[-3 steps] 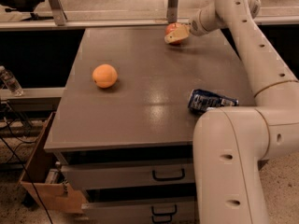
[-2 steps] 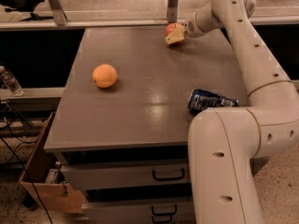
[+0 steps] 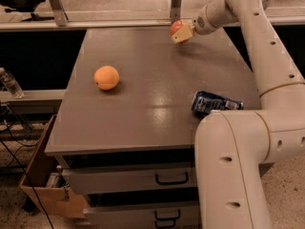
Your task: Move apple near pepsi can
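The red apple (image 3: 177,26) sits at the far edge of the grey table (image 3: 152,113), right of its middle. My gripper (image 3: 181,32) is at the apple, its pale fingers around the apple's right and front side. The dark blue pepsi can (image 3: 216,103) lies on its side near the table's right edge, well in front of the apple and partly behind my white arm.
A plain orange fruit (image 3: 106,77) rests on the left half of the table. A metal post (image 3: 177,3) stands just behind the apple. Drawers (image 3: 133,180) are under the tabletop, a cardboard box (image 3: 43,185) stands on the floor at left, and a plastic bottle (image 3: 9,82) is at far left.
My gripper has shifted slightly right and back, with the apple staying between its fingers at the far edge. The can and the orange fruit have not moved.
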Robot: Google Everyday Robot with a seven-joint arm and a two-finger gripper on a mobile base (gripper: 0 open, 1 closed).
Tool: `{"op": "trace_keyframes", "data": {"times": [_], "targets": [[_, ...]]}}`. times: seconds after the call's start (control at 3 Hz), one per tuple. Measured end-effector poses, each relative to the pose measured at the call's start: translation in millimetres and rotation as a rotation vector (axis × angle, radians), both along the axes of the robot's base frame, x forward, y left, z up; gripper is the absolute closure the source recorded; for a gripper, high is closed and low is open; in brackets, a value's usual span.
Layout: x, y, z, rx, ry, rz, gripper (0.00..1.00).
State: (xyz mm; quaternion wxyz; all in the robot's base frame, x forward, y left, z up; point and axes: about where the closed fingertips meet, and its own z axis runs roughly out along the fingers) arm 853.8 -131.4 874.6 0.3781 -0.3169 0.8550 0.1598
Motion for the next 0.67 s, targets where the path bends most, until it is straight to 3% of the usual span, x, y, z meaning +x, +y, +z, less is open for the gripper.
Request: {"op": "trace_keyframes", "data": {"times": [0.33,0.67], "targets": [[-35.9,-59.9,45.5,-0.06,-0.041,-0.012,1.0],[-64.8,-104.9,66.2,-0.066,-0.06,-0.022,1.0]]}}
